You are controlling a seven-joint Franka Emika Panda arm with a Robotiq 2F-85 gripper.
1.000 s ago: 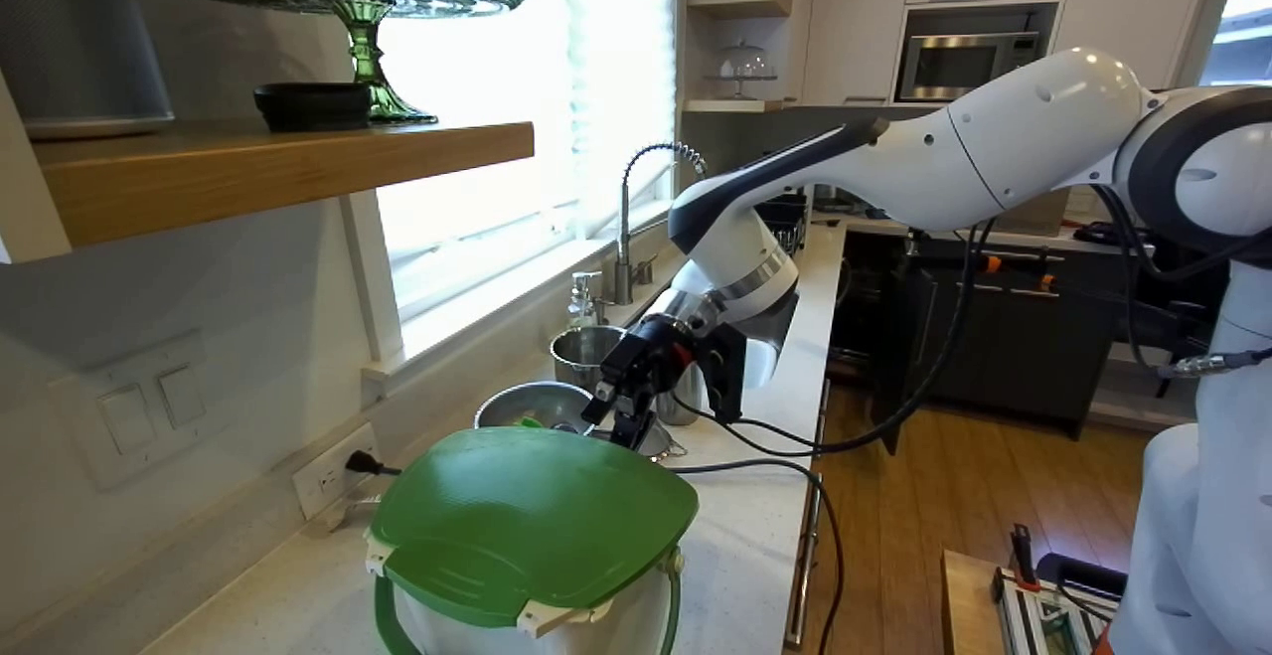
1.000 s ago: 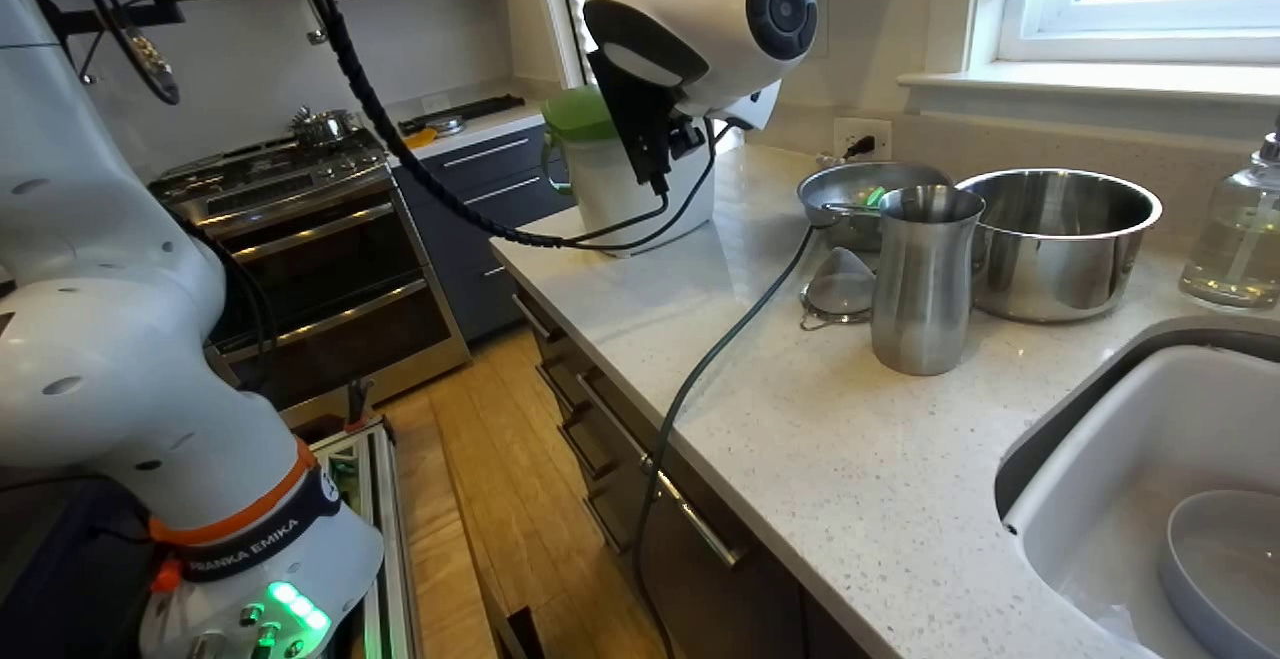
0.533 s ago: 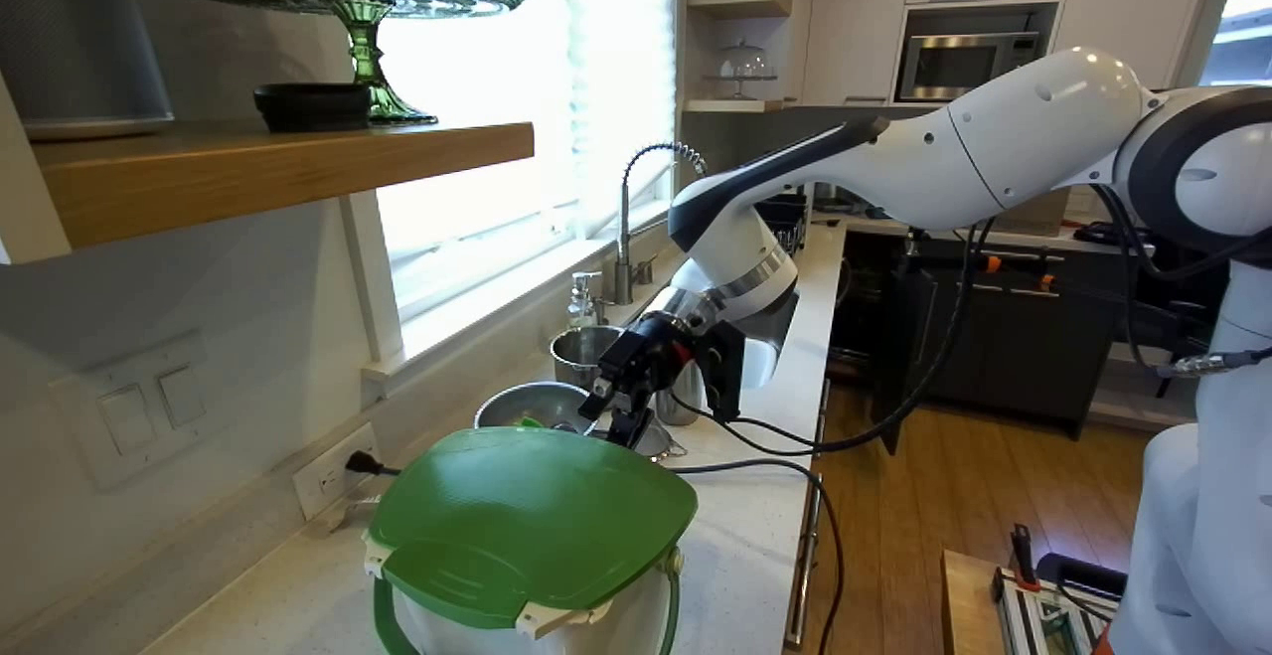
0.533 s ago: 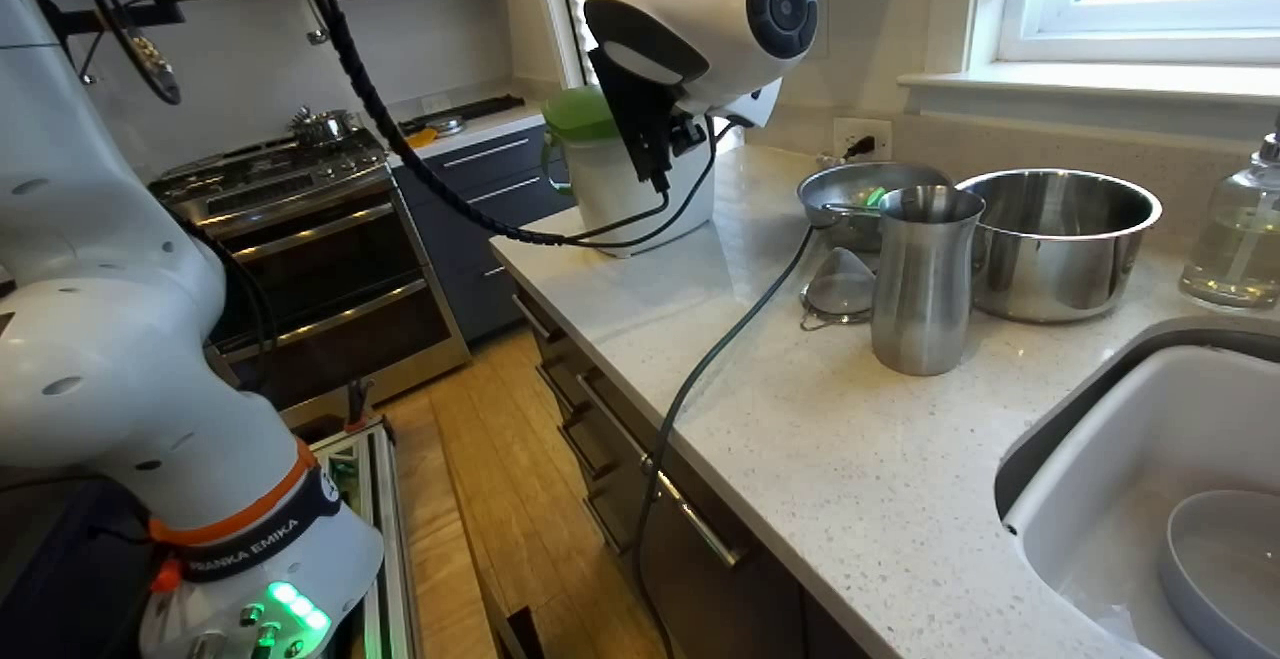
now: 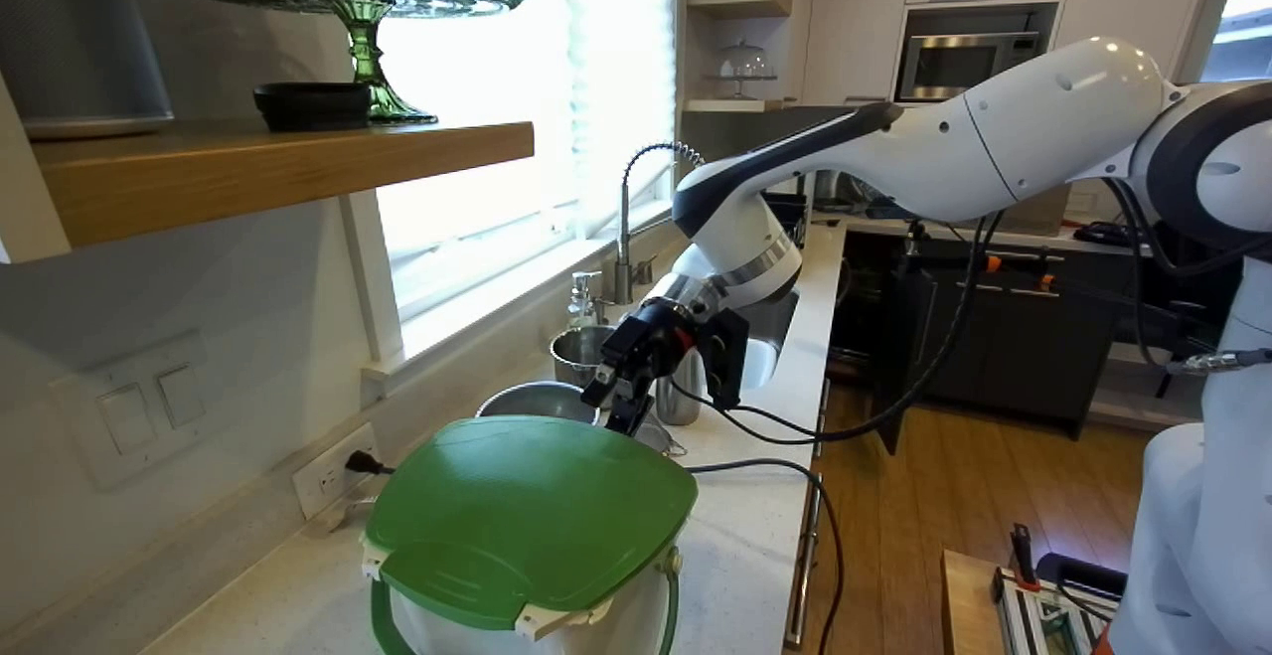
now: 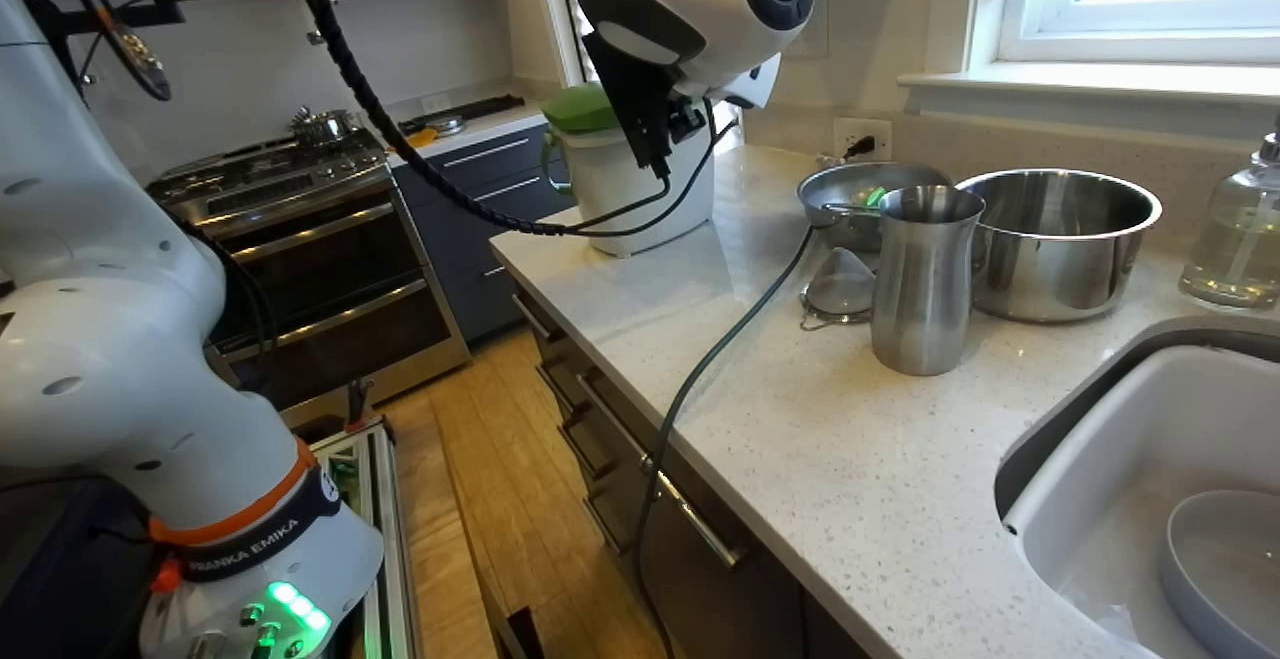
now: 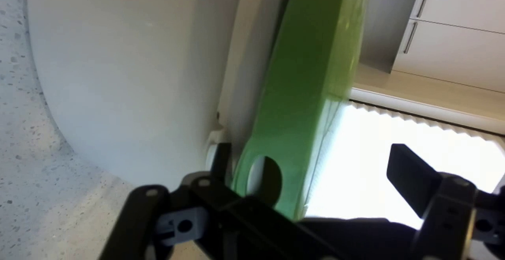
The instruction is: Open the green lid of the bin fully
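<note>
The glossy green lid (image 5: 547,506) sits on the white bin (image 5: 447,625) on the counter. Both also show in an exterior view, lid (image 6: 580,107) and bin (image 6: 600,179). The lid's edge on the gripper's side stands slightly above the bin's rim, with a narrow gap. My gripper (image 5: 608,409) is at that edge. In the wrist view the gripper (image 7: 313,169) is open. One of its fingers (image 7: 221,161) is low, beside the gap between lid and bin, near the lid's oval hole. The other finger stands above the lid, apart from it. Contact is unclear.
Steel bowls (image 6: 1060,239), a steel pitcher (image 6: 925,289) and a small strainer (image 6: 840,289) stand on the counter behind the gripper. A cable (image 6: 720,339) crosses the counter. A wooden shelf (image 5: 298,173) with a green glass stand is above, by the wall.
The gripper and arm have risen slightly. The lid's edge on the gripper's side has come up a little with them, and the bin has stayed in place.
</note>
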